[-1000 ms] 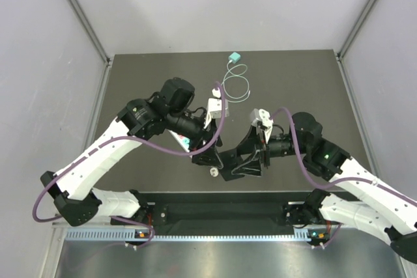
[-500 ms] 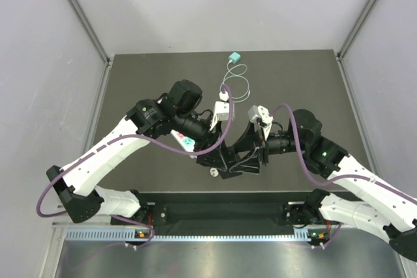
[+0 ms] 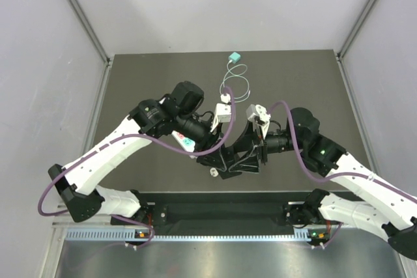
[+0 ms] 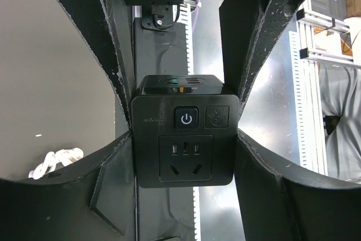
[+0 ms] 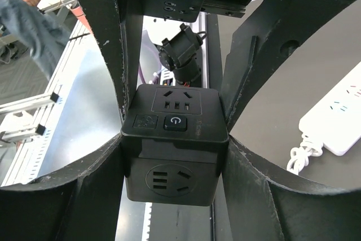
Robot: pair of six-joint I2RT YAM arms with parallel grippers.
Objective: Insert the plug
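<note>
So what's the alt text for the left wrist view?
A black cube power socket, power button and outlet facing the camera, sits clamped between the left gripper's jaws, with the right gripper's jaws gripping it from the far side.

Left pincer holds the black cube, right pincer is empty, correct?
No. The right pincer also grips the cube: the right wrist view shows it clamped on both sides. The left pincer holds it, as you said.

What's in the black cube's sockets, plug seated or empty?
Empty where visible: the black cube shows bare holes on every face both wrist views show. Hidden faces: cannot tell.
</note>
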